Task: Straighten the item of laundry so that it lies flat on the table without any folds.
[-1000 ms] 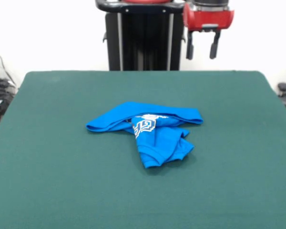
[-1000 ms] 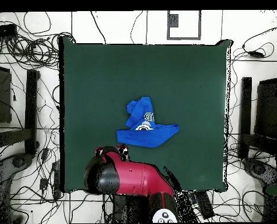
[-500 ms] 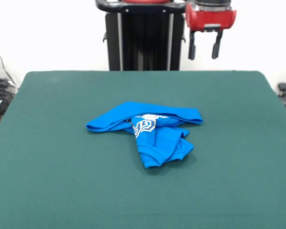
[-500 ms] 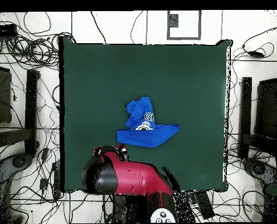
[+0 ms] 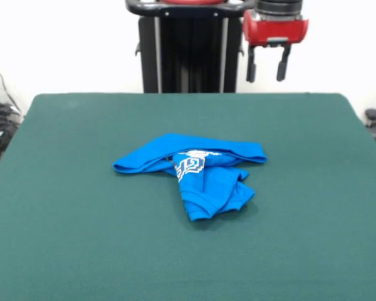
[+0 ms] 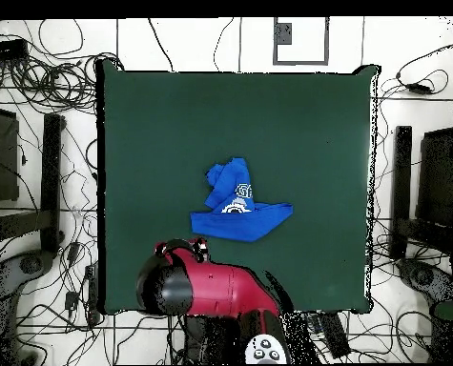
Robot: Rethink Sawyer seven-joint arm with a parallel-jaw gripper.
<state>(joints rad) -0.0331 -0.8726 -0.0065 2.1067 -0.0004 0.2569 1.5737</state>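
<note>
The item of laundry (image 5: 194, 170), a bright blue garment with white lettering, lies crumpled and folded over itself near the middle of the green table (image 5: 69, 207). The overhead view shows the same laundry (image 6: 237, 205) as a folded heap on the table (image 6: 297, 124). My gripper (image 5: 266, 66) hangs open high above the table's far edge, well away from the garment, with nothing between its black fingers. From above, the red arm (image 6: 206, 291) covers the gripper at the table's lower edge.
Black pedestal columns (image 5: 185, 53) stand behind the table's far edge. Cables and black stands (image 6: 49, 181) surround the table on the floor.
The gripper shifted slightly sideways at the far edge of the table, staying high. The garment has not moved.
</note>
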